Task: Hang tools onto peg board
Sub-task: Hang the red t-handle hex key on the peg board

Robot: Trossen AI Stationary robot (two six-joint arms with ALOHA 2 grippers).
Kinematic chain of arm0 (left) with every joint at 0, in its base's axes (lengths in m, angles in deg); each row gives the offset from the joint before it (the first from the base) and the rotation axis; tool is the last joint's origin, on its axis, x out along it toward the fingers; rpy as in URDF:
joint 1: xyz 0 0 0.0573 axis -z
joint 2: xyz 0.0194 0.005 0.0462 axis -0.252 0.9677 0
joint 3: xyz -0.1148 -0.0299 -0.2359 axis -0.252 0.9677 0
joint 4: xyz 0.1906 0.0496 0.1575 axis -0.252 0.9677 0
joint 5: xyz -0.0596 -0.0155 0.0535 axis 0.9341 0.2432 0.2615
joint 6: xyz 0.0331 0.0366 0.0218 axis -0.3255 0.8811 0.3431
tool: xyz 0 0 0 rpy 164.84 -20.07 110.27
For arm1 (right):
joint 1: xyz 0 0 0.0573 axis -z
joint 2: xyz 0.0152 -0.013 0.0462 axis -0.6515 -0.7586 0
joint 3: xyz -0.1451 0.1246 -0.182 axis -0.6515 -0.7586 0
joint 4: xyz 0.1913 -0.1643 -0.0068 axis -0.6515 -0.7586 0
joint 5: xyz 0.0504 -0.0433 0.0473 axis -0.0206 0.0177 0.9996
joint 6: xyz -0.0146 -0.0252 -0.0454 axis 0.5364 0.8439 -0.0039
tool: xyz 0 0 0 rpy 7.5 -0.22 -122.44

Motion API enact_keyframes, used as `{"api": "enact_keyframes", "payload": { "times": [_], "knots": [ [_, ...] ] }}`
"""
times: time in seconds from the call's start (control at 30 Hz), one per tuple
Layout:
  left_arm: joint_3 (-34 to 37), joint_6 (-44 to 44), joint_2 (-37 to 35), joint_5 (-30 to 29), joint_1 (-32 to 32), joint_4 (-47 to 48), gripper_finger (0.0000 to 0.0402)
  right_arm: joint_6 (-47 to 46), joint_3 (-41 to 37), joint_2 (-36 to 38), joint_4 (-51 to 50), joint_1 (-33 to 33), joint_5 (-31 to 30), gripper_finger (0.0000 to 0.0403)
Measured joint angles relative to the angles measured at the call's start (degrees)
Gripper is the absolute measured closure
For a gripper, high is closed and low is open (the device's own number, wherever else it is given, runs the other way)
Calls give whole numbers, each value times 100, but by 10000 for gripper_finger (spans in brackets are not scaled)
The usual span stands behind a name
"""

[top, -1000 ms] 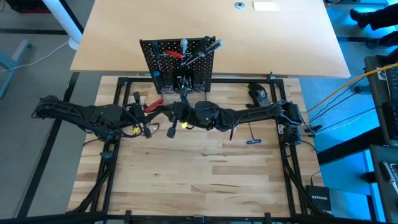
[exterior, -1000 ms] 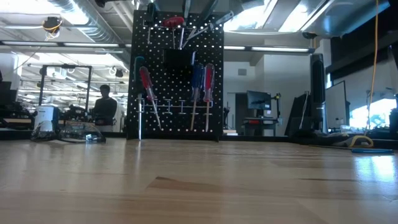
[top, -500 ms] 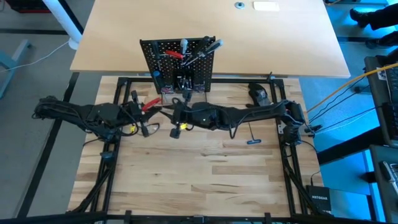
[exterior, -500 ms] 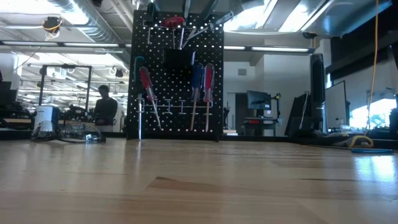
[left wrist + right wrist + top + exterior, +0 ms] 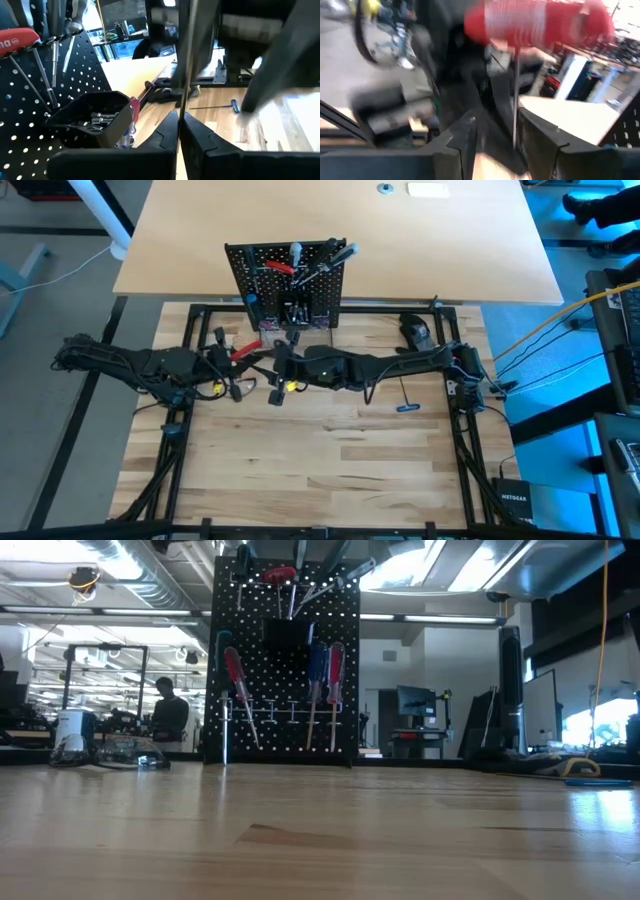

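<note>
Two arms meeting over the bench (image 5: 330, 450): left gripper (image 5: 179, 131) clamped on red-handled screwdriver (image 5: 535, 22) shaft, right gripper (image 5: 497, 130) apart around it, peg board (image 5: 290, 275) just beyond.

Black peg board (image 5: 287, 280) upright, tools hung on it; red-handled screwdriver (image 5: 246, 350) in left claw (image 5: 262, 356); blue T-handle key (image 5: 408, 406) flat on table.

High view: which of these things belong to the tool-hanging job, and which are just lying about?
Part of the job:
peg board
hung tools
red-handled screwdriver, held in the left gripper
blue T-handled key, lying loose

Just lying about:
dark rounded lump
black Netgear box
flat white item
</note>
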Motion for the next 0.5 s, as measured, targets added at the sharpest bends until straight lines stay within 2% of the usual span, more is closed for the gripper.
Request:
{"api": "enact_keyframes", "payload": {
  "times": [0.17,0.5],
  "knots": [
    [2,-20,-31,3,0,-24,401,234,-9,-130,20,0,-263,288],
    [0,-58,-28,4,2,23,401,362,-9,-126,264,4,-393,368]
  ]
}}
